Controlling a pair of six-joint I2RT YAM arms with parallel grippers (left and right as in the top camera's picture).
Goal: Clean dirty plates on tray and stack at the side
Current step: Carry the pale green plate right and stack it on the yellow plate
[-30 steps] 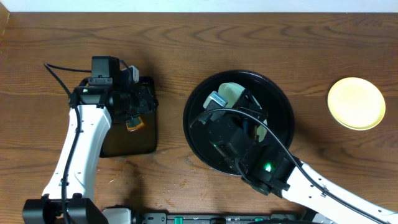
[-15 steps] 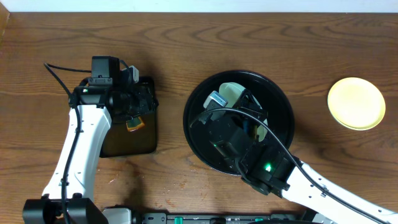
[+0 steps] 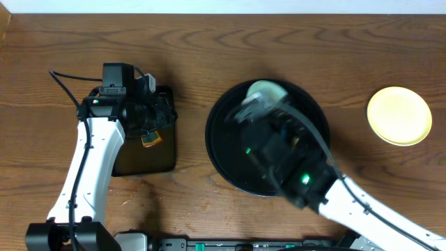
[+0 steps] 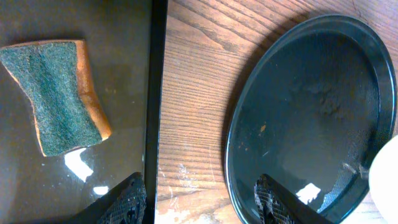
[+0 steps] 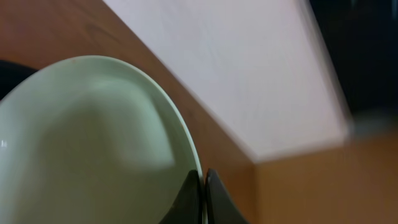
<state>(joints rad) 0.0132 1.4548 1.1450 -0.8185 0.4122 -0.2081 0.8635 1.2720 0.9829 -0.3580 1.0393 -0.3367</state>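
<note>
Clamping the thin rim of the pale mint-green round plate (image 5: 93, 143), the right gripper (image 5: 204, 186) is holding it over the top of the glossy black round tray (image 3: 221, 153) (the left gripper (image 4: 202, 200) is hanging part open, empty), so this slight edge grip is risking a slip.

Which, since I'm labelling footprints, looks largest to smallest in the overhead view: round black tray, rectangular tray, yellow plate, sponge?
1. round black tray
2. rectangular tray, partly covered
3. yellow plate
4. sponge, mostly hidden
</note>
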